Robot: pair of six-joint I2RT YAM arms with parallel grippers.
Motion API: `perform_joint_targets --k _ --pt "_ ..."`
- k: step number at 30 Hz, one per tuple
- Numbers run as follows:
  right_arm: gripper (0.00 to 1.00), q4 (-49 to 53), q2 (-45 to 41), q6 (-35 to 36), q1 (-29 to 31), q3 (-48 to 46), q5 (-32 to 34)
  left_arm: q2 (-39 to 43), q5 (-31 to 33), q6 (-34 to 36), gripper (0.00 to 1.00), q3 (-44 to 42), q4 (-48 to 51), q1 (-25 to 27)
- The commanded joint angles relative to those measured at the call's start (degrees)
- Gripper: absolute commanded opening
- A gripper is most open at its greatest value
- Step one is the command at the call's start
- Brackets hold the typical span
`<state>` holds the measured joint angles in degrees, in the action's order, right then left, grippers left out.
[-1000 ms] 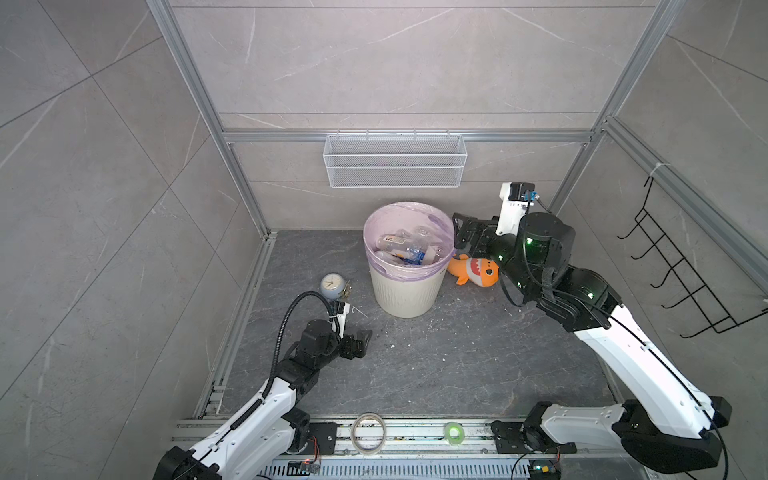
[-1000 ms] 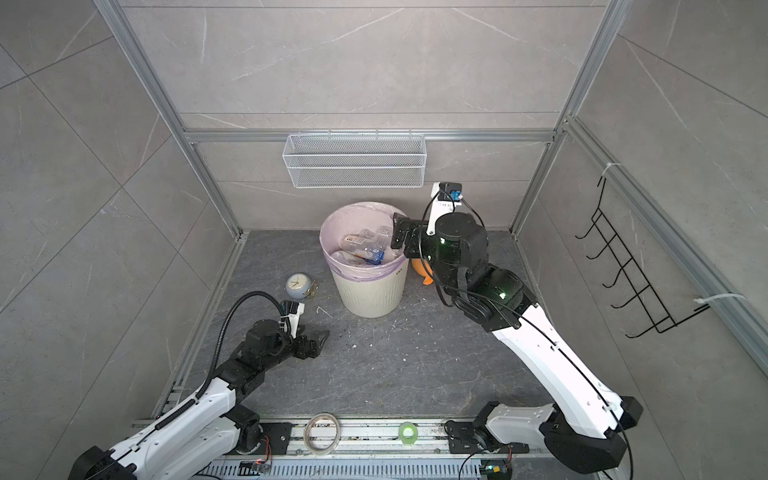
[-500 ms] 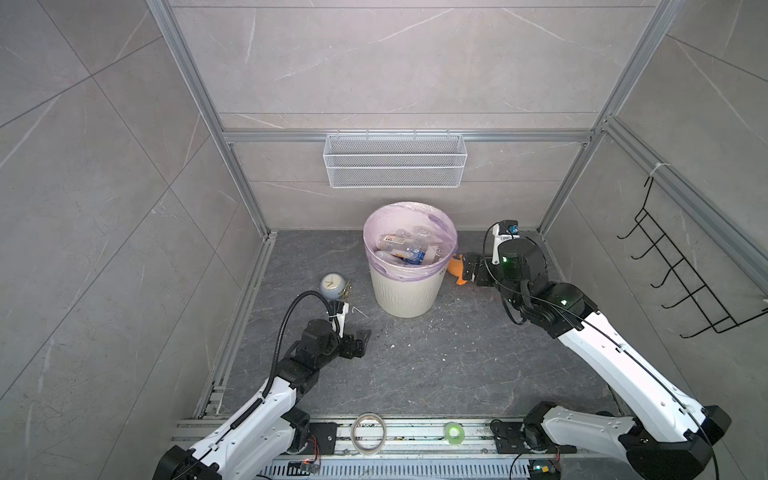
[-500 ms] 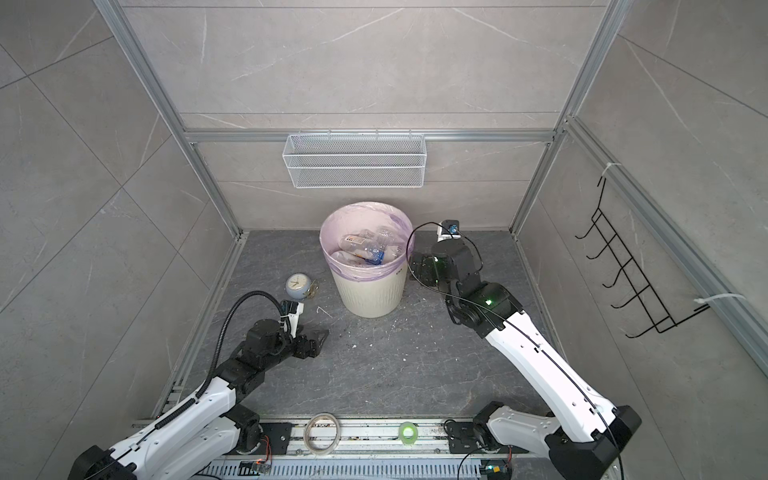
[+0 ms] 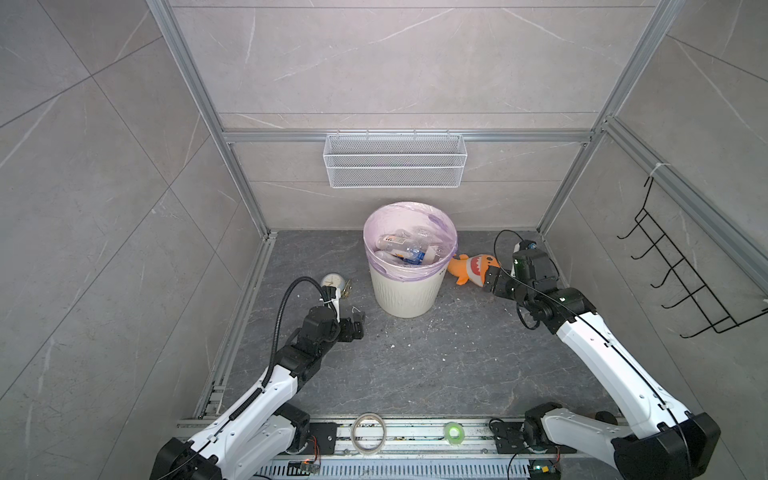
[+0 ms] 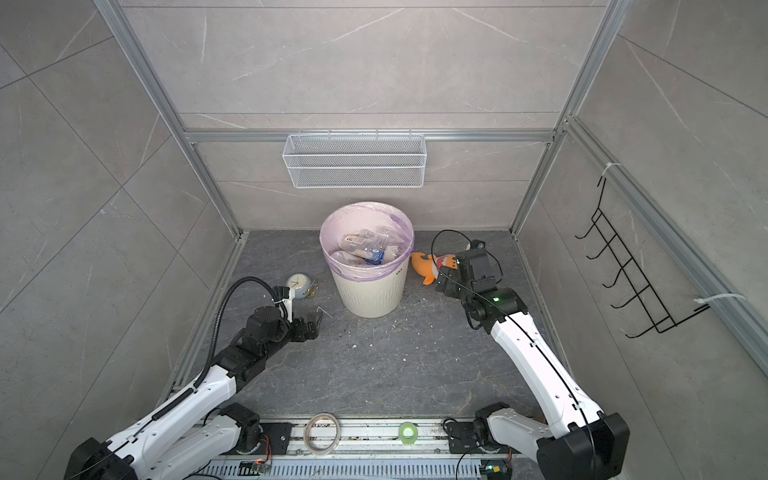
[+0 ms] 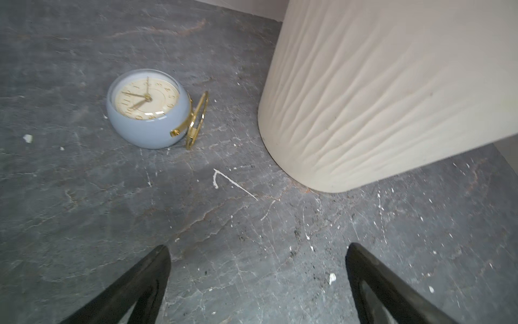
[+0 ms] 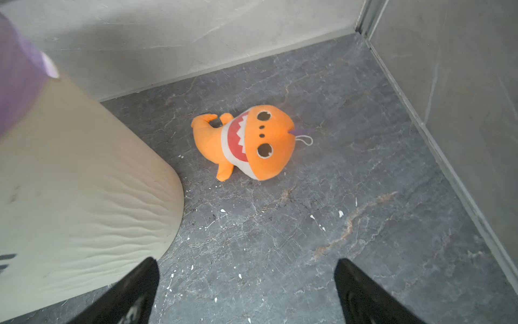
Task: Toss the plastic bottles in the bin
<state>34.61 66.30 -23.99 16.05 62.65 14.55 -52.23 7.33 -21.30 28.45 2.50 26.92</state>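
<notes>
The cream ribbed bin with a pale lilac bag stands at the back middle of the floor in both top views. Several plastic bottles lie piled inside it. My left gripper hangs low over bare floor to the left of the bin, open and empty. My right gripper is low on the bin's right, open and empty. The bin's wall fills part of each wrist view.
A pale-blue clock lies left of the bin. An orange plush shark lies right of it, just beyond my right gripper. A wire basket hangs on the back wall, black hooks on the right wall.
My right arm has come down from beside the bin's rim to low over the floor near the shark. The left gripper's jaws have spread a little wider; the left arm moved a little forward.
</notes>
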Motion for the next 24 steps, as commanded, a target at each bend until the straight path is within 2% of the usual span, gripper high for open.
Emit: perform_joint_targets --k 1,5,9,11,15,18,22,24 --pt "1.0 -2.78 -0.33 -0.7 -1.56 -3.24 -1.83 -1.69 6.69 -0.63 1.0 4.2 0.66 -0.02" --pt "1.0 -10.19 -2.17 3.15 -1.64 -8.61 -0.45 -4.27 10.87 2.86 1.0 6.91 -0.44 -0.11" --pt "1.0 -15.02 -3.9 5.42 -1.73 -12.48 0.51 -3.24 11.22 10.03 1.0 1.7 -15.55 -0.11" --pt "1.0 -18.05 -4.75 6.76 -1.73 -14.7 0.3 -3.11 12.42 12.7 1.0 0.65 -19.03 -0.2" --pt "1.0 -20.49 -3.82 11.15 -1.79 -16.86 0.17 -5.96 16.31 17.87 1.0 3.0 -16.2 -0.29" --pt "1.0 -23.18 -3.01 12.74 -1.73 -18.5 -1.32 -7.1 22.74 19.1 1.0 0.97 -18.21 -0.48" --pt "1.0 -30.46 -4.53 14.5 -1.72 -23.89 -2.08 -5.1 19.99 24.11 1.0 -6.49 -28.86 -1.2" --pt "1.0 -32.22 -5.02 16.14 -1.64 -25.89 -1.83 -4.07 18.39 24.82 1.0 -8.65 -30.74 -2.22"
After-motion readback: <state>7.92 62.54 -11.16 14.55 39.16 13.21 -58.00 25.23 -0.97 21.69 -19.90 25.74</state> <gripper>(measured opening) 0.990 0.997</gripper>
